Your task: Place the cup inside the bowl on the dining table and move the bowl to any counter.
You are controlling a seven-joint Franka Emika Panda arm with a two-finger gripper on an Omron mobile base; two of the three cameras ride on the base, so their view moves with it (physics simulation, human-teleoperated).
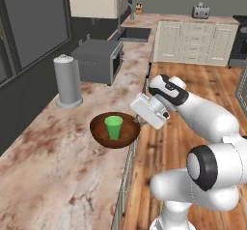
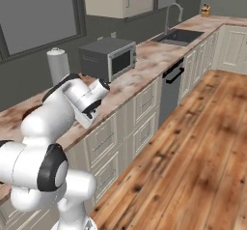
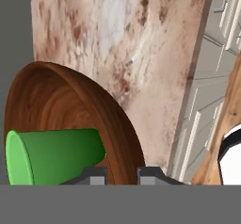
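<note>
Tool [image 3: 121, 173] fingertips barely visible; bowl [image 2: 30, 112] mostly behind arm.

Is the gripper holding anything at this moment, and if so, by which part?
The gripper straddles the bowl at its rim nearest the arm, one fingertip inside, one outside; whether it is actually clamped cannot be told.

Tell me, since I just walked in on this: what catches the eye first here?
The green cup standing upright inside the brown bowl, near the counter's front edge. Next, the white arm's claw straddling the bowl's rim. Behind sit a grey cylinder and a microwave.
</note>
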